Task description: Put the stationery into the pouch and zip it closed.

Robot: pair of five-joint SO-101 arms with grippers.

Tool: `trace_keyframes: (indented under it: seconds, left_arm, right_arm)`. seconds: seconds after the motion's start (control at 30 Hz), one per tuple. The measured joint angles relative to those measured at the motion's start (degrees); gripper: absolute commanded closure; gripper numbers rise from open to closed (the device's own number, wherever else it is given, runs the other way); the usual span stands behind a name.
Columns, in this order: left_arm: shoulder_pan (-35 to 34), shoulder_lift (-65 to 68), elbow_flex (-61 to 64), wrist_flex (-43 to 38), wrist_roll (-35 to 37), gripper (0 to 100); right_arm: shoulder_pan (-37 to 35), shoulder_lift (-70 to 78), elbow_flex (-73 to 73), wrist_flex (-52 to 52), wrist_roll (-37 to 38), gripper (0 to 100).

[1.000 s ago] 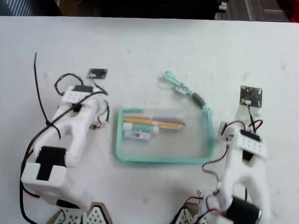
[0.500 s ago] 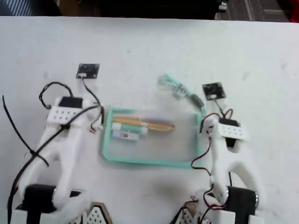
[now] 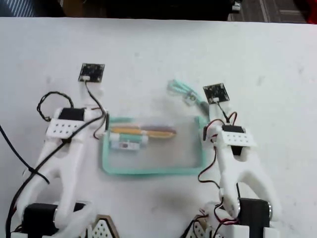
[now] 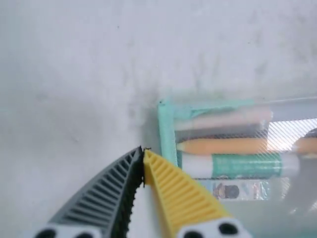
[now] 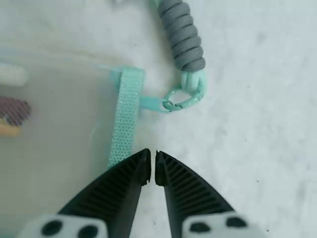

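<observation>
Wrist views: left gripper (image 4: pixel 143 158) pinched together beside the pouch (image 4: pixel 167 130) by its pens (image 4: pixel 228 146), right gripper (image 5: pixel 152 167) likewise near the zipper ring (image 5: pixel 181 97)

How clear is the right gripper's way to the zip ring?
Probably yes: the ring lies on bare table just ahead of the right gripper, nothing between; its shut jaws would need opening.
</observation>
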Motion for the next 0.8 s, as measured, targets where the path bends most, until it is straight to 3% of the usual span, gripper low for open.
trace_keyframes:
  seconds: [0.23,0.43,0.6,0.8]
  left_arm:
    - [0.0,0.0,1.2,-2.8,-0.4,98]
    - [0.1,0.0,-7.7,-0.5,-0.5,98]
    - [0.1,0.0,-27.2,13.7,-5.7,98]
    - [0.1,0.0,-63.3,38.3,-7.4,98]
  right_arm:
    - [4.1,-0.4,-1.8,2.0,0.0,98.1]
    - [7.9,-8.4,-12.4,14.8,0.0,98.1]
    - [4.7,-13.7,-30.8,33.0,0.0,98.1]
    - [-1.3,-16.6,-56.9,53.5,0.0,98.1]
